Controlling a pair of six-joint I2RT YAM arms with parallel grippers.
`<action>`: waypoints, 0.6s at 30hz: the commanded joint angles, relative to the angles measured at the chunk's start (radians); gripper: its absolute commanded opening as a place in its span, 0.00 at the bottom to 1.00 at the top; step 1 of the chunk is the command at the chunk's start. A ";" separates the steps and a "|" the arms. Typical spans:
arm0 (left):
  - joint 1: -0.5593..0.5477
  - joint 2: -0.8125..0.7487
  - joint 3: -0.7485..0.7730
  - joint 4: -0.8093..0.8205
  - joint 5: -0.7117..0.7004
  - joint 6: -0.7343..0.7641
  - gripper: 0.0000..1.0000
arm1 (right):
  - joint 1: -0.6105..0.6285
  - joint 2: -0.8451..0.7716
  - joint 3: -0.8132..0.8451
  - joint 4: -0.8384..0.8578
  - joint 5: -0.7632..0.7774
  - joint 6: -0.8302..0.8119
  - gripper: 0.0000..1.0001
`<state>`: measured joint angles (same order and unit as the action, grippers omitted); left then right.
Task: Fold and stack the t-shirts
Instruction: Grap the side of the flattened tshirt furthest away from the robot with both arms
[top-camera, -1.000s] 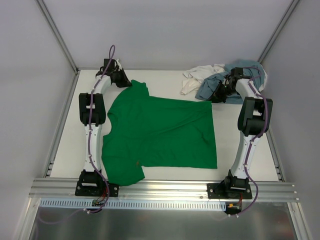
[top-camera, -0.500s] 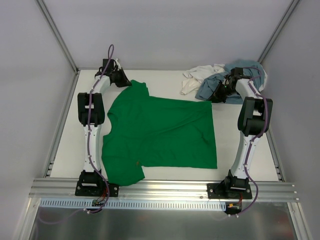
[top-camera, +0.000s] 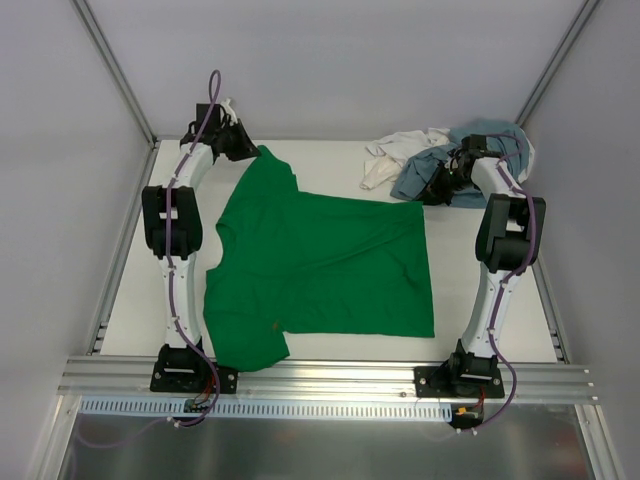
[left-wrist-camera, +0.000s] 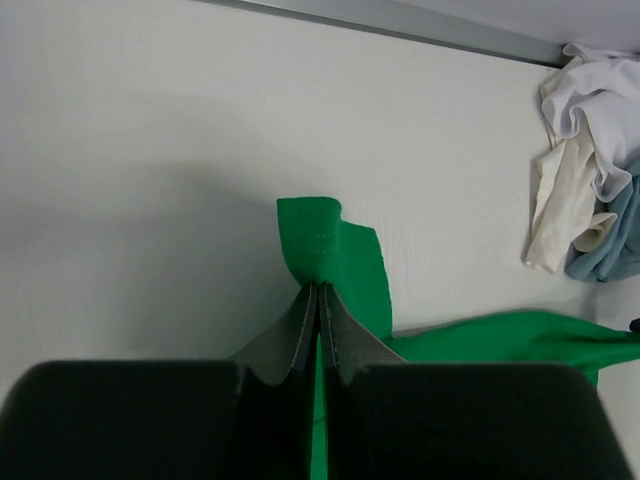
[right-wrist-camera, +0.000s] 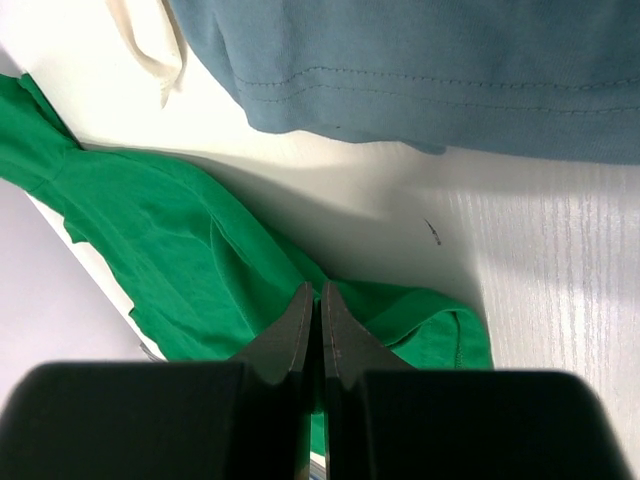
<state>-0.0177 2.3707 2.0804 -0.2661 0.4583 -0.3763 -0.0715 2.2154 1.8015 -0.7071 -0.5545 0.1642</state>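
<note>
The bright green t-shirt (top-camera: 320, 265) lies spread flat across the middle of the table. My left gripper (top-camera: 248, 150) is at the far left corner, shut on the shirt's far sleeve (left-wrist-camera: 340, 250), its tips (left-wrist-camera: 318, 290) pinching the cloth. My right gripper (top-camera: 432, 190) is at the shirt's far right hem corner, shut on green cloth (right-wrist-camera: 150, 230), its tips (right-wrist-camera: 318, 290) closed together. The grey-blue t-shirt (top-camera: 495, 132) and the white t-shirt (top-camera: 395, 155) lie crumpled together at the far right, just behind the right gripper.
The grey-blue shirt's hem (right-wrist-camera: 420, 50) hangs right above the right fingers, and a white scrap (right-wrist-camera: 145, 40) is beside it. The enclosure's rear rail (left-wrist-camera: 400, 15) runs close behind the left gripper. Grey walls stand on both sides.
My left gripper has moved up with the sleeve. The right arm has hardly moved.
</note>
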 joint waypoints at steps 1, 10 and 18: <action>0.010 -0.071 -0.051 0.021 0.023 0.011 0.00 | 0.004 -0.080 -0.008 -0.003 -0.021 0.005 0.00; 0.010 -0.038 -0.052 -0.011 0.022 0.005 0.00 | 0.004 -0.080 -0.011 0.005 -0.025 0.009 0.01; 0.010 -0.022 -0.048 -0.010 -0.049 0.011 0.99 | 0.003 -0.077 -0.014 0.003 -0.025 0.008 0.00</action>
<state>-0.0177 2.3653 2.0182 -0.2901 0.4423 -0.3779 -0.0715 2.2040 1.7893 -0.7033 -0.5621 0.1646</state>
